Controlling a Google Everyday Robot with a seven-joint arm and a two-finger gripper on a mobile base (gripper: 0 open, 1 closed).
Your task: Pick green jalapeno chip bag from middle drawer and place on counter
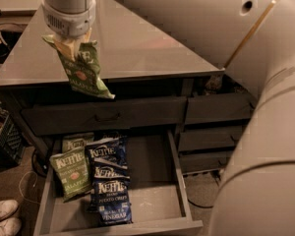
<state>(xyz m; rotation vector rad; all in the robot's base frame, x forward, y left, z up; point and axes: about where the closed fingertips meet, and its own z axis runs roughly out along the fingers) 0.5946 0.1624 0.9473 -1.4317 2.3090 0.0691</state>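
Note:
My gripper point(71, 45) is at the upper left, shut on the top edge of a green jalapeno chip bag point(85, 72). The bag hangs tilted over the front edge of the counter point(137, 43), above the open middle drawer point(152, 191). In the drawer's left half lie two more green jalapeno bags point(70, 172) and several dark blue Kettle bags point(108, 181). My arm fills the upper right.
A closed drawer with a dark handle point(105, 116) sits under the counter edge, with narrower drawers point(211, 132) to the right. A black crate point(5, 141) and white shoes point(2, 215) stand on the floor at the left.

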